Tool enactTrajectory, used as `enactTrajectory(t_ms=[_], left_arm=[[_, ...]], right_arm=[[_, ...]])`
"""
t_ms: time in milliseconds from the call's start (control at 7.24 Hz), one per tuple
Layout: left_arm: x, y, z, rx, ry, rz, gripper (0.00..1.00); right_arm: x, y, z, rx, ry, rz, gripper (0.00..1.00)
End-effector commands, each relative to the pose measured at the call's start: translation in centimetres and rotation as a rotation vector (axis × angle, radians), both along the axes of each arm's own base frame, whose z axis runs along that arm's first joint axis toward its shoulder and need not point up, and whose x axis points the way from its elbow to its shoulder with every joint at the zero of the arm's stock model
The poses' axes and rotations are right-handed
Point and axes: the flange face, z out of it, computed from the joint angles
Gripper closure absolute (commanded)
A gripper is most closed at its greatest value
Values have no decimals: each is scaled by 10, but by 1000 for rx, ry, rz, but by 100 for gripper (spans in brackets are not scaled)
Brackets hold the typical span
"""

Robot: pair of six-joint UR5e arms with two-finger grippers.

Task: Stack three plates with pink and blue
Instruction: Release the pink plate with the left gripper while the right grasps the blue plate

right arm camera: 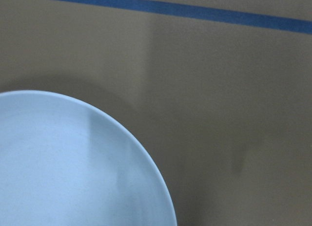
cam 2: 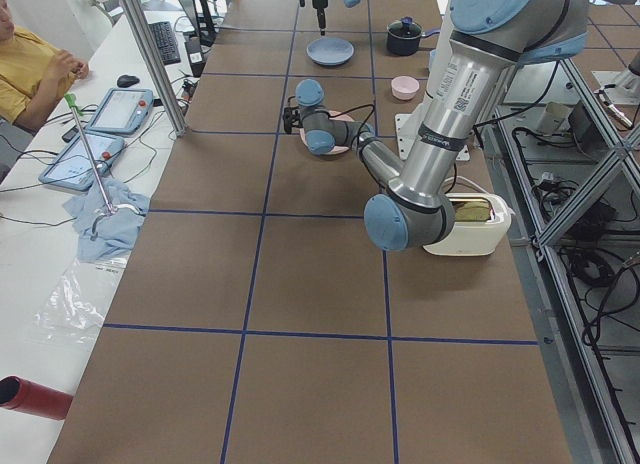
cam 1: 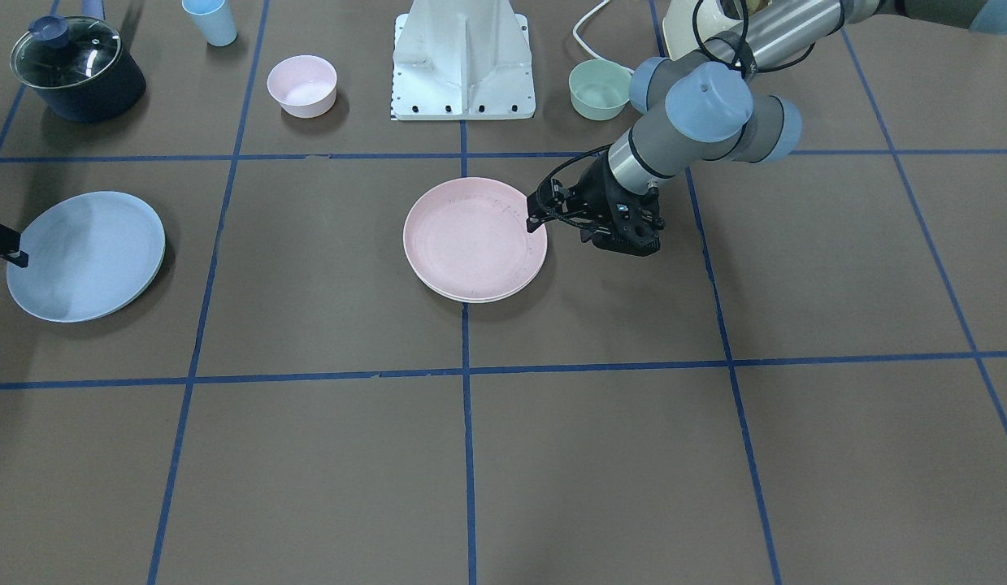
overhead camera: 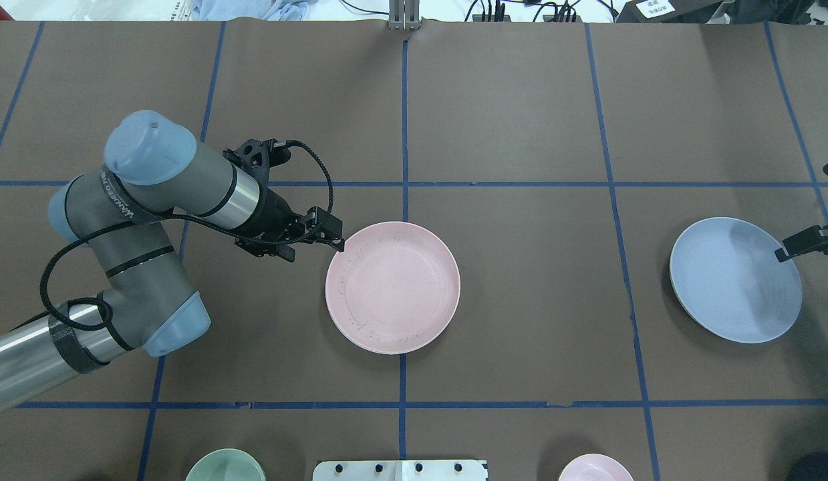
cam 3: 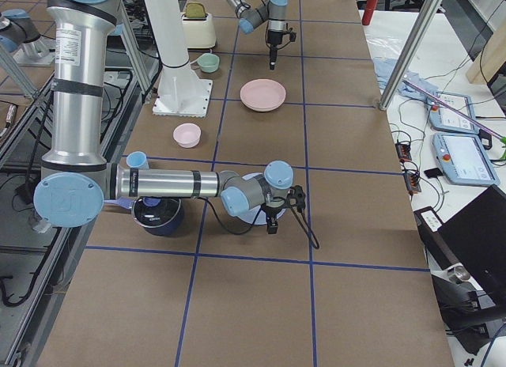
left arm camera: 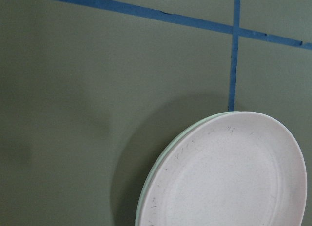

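Note:
The pale pink plate (cam 1: 470, 240) (overhead camera: 392, 287) lies at the table's middle on top of the pale green plate (cam 1: 470, 299), of which only a thin rim shows (left arm camera: 145, 197). The pale blue plate (cam 1: 84, 256) (overhead camera: 734, 280) lies alone on the robot's right side. My left gripper (cam 1: 542, 219) (overhead camera: 330, 242) is at the pink plate's rim on the robot's left side, open and holding nothing. My right gripper (cam 1: 6, 248) (overhead camera: 798, 246) has one fingertip over the blue plate's outer rim. It looks open, and its other finger is out of view.
Along the robot's edge stand a dark pot with a glass lid (cam 1: 76, 69), a blue cup (cam 1: 210, 20), a small pink bowl (cam 1: 301, 85), the white robot base (cam 1: 462, 65), a small green bowl (cam 1: 599, 89) and a cream toaster (cam 2: 465, 224).

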Motion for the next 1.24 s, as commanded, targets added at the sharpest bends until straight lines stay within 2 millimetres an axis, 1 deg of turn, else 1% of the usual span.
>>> enactTrajectory(t_ms=[0,138,276,415,553,829,967,1106], left_arm=[[-1,-1,1,-1,-2,-4,1],[-2,0,-2,1,3,-5,1],[-4,-1,-2,2,4,-8,1],[-4,-1,-2,2,4,-9,1],[-5,-1,-2,1,4,-10,1],[-5,-1,-3,1,5,-12,1],[-6,0,-3,0,6,-12,1],[-7,1,-4,1,8,-13,1]], right_arm=[[-8,8,23,-9,-28,37,40],[-17,11,23,-2,-39,31,44],[-22,11,22,3,-42,22,60],[-25,9,18,7,-49,24,100],[-28,6,11,18,-58,21,100],[-28,6,4,17,-83,11,100],[-29,7,-9,26,-114,-1,100],[-29,7,-30,30,-131,21,100]])
